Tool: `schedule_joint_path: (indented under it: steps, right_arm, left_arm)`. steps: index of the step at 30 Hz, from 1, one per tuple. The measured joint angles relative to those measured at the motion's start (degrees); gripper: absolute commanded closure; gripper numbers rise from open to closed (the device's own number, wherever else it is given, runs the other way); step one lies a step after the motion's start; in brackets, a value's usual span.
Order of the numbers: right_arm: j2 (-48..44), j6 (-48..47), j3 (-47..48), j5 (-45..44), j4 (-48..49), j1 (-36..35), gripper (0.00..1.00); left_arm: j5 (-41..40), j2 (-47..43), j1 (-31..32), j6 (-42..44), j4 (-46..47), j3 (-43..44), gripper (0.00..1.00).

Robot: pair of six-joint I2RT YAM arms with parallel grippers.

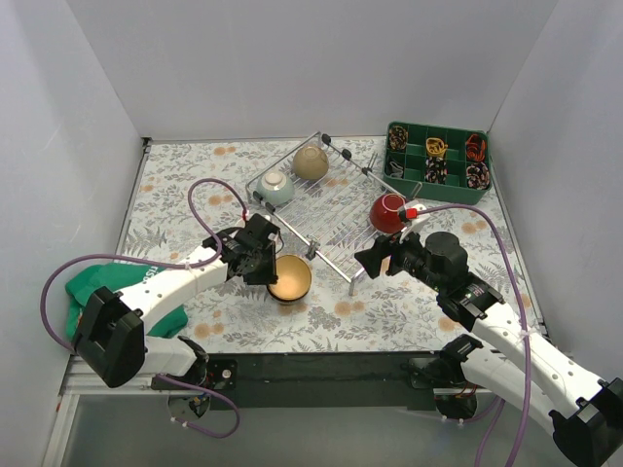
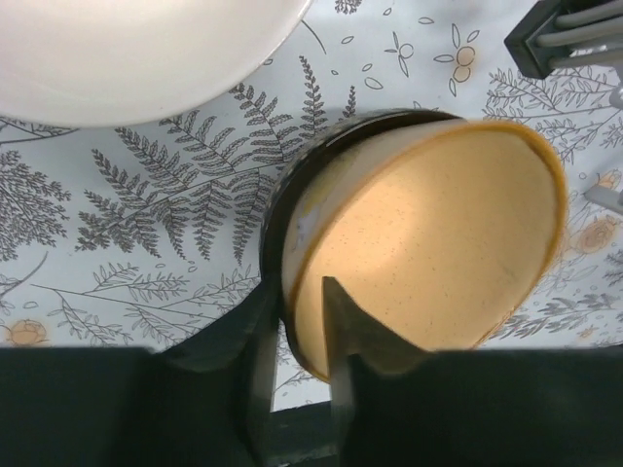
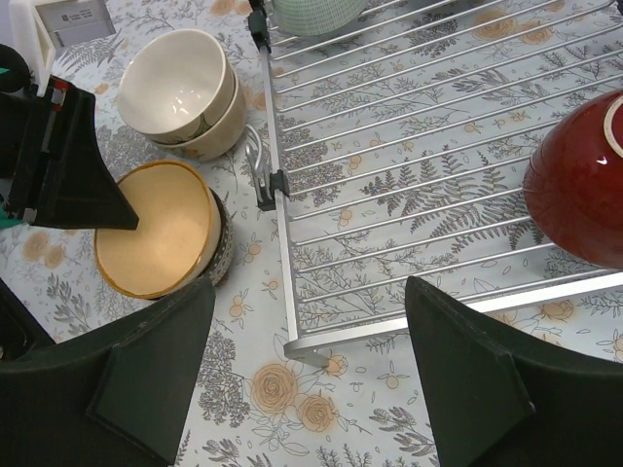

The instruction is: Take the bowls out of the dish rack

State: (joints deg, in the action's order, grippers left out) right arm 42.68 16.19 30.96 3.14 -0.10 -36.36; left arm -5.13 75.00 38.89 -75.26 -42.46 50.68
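The silver wire dish rack (image 1: pixel 326 219) holds a pale celadon bowl (image 1: pixel 276 187), a tan bowl (image 1: pixel 311 162) and a glossy red bowl (image 1: pixel 387 212). My left gripper (image 1: pixel 265 263) is left of the rack's near corner. Its fingers straddle the rim of a tan bowl (image 2: pixel 438 253), one inside and one outside, and it is opening. That bowl sits tilted inside a dark bowl (image 2: pixel 292 185) on the table. My right gripper (image 3: pixel 311 370) is open and empty above the rack's near corner (image 3: pixel 297 341). The red bowl (image 3: pixel 579 185) lies behind it.
Two stacked cream bowls (image 3: pixel 180 92) stand on the table beside the rack's left edge, just beyond the dark bowl. A green compartmented tray (image 1: pixel 438 161) sits at the back right. A green cloth (image 1: pixel 88 287) lies at the left edge. White walls enclose the table.
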Motion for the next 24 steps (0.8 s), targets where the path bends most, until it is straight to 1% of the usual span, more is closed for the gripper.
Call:
schedule_joint_path:
  steps: [2,4,5,6,8,9,12,16,19,24]
  right_arm:
    - [0.00,-0.17,0.00,-0.09,-0.04,0.00,0.13]
    - [0.09,-0.55,0.00,-0.22,-0.04,0.00,0.13]
    - [0.20,-0.76,0.00,-0.24,-0.09,0.00,0.13]
    - [0.37,-1.09,0.00,-0.24,-0.15,0.00,0.13]
    - [0.98,-1.70,0.00,-0.42,-0.28,0.00,0.13]
    - [1.44,-2.05,0.09,-0.48,-0.50,0.00,0.13]
    - [3.37,-3.63,1.14,-1.27,-2.25,-0.02,0.12]
    - [6.21,-5.99,3.56,-3.28,-4.96,-0.02,0.12]
    - [8.81,-7.65,6.25,-5.46,-6.84,-0.02,0.10]
    - [15.87,-10.40,10.97,-11.69,-7.85,-0.02,0.08]
  left_arm:
    - [0.20,0.00,0.00,0.09,0.09,0.31,0.52]
    - [0.33,-0.09,0.00,0.31,0.15,0.72,0.46]
    - [0.42,-0.13,0.00,0.07,0.28,0.85,0.45]
    - [0.44,-0.31,0.00,0.00,0.39,0.96,0.37]
    - [0.37,-0.83,0.00,0.07,0.33,1.22,0.30]
    - [0.28,-1.01,0.00,0.04,0.17,1.44,0.22]
    - [-0.33,-2.08,0.00,0.15,0.00,2.21,0.13]
    - [-1.55,-4.48,-0.04,0.57,0.39,2.80,0.05]
    - [-2.54,-6.58,-0.48,1.42,1.01,3.04,0.02]
    - [-4.09,-9.14,-3.74,4.44,4.85,3.34,0.02]
